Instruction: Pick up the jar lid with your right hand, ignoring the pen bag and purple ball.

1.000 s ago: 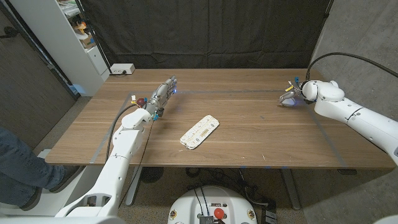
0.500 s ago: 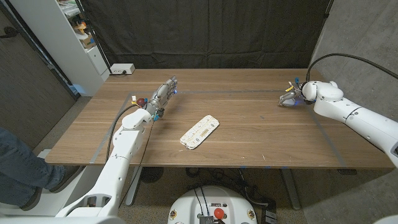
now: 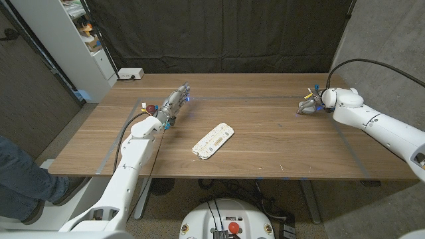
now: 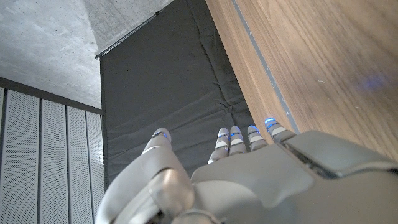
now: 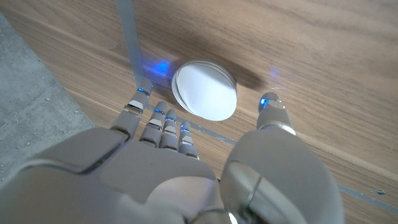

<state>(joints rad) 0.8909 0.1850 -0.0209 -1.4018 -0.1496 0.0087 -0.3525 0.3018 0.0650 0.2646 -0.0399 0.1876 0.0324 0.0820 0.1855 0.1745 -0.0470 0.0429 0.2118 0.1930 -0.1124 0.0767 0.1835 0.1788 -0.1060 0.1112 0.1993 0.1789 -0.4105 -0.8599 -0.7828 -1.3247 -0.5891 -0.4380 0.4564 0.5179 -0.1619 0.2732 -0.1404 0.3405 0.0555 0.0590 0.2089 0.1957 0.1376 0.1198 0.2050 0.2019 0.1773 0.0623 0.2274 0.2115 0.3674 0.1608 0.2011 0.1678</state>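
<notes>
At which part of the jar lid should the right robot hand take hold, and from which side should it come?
Probably at the rim, on opposite edges. The jar lid is a thin white disc lying flat on the table, so its face offers no hold. The right robot hand is above it, thumb on one side and fingers on the other, so coming from above suits.

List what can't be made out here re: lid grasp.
- Contact: in the right wrist view the jar lid lies between the right hand fingers and thumb; touching or not is unclear.
- Head view: the lid is hidden behind the right hand, too small.
- Pen bag: its print is too small to read.
- Left hand: its palm side is turned away.
</notes>
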